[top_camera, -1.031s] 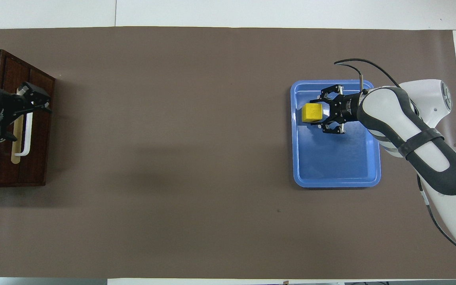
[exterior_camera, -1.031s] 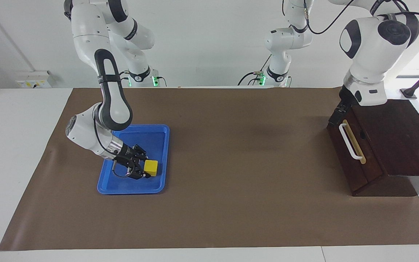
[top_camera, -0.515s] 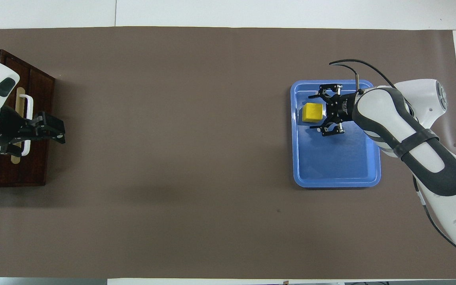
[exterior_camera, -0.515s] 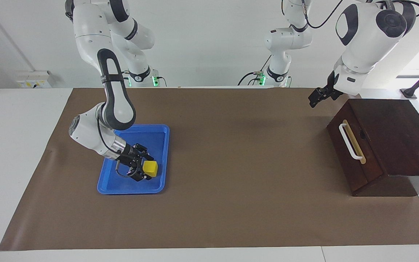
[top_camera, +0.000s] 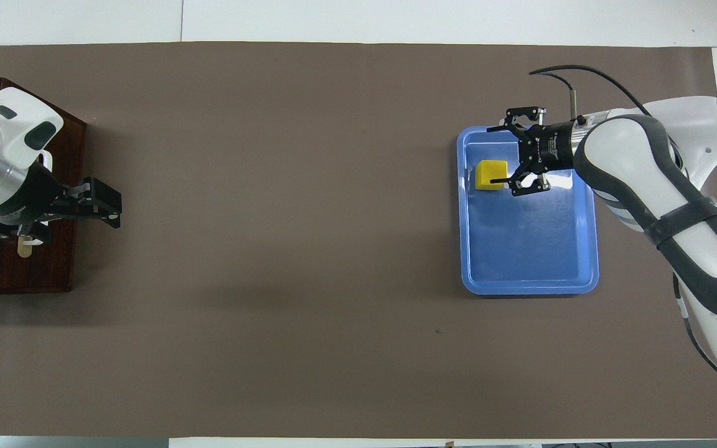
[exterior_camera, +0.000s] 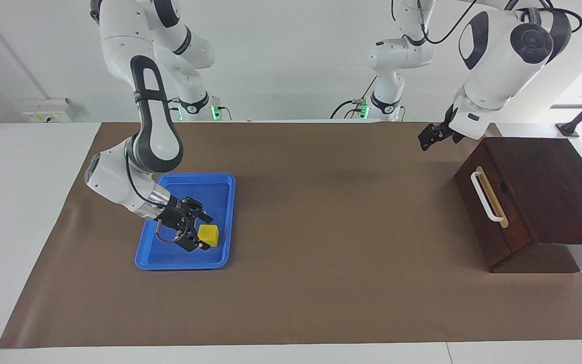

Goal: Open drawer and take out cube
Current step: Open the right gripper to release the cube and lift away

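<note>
Counter point(exterior_camera: 321, 283) under a brown paper mat, everything placed off the dark brown wooden drawer unit point(exterior_camera: 538, 197), which sits at the left arm's end. The drawer looks pushed in flush, front sloped, white bar handle point(exterior_camera: 486, 196) on its tan strip facing the mat's middle (probably so a gripper can hook it from that side).

Blue plastic tray point(exterior_camera: 223, 222) lies well apart from the drawer, toward the right arm's end of the counter. Small bright yellow cube point(exterior_camera: 209, 234) sits flat in the tray, in the part farther from the robots and on the drawer-ward side; so the cube is already out and deposited, and the task reads as basically done.

Right gripper point(exterior_camera: 197, 232) is over the tray by the cube, fingers spread open (whether a fingertip touches the cube's edge cannot be told), not holding it; looks like a release.

Left gripper point(exterior_camera: 430, 137) hangs in the air over the mat beside the drawer, clear of the handle, holding nothing; fingers open.
</note>
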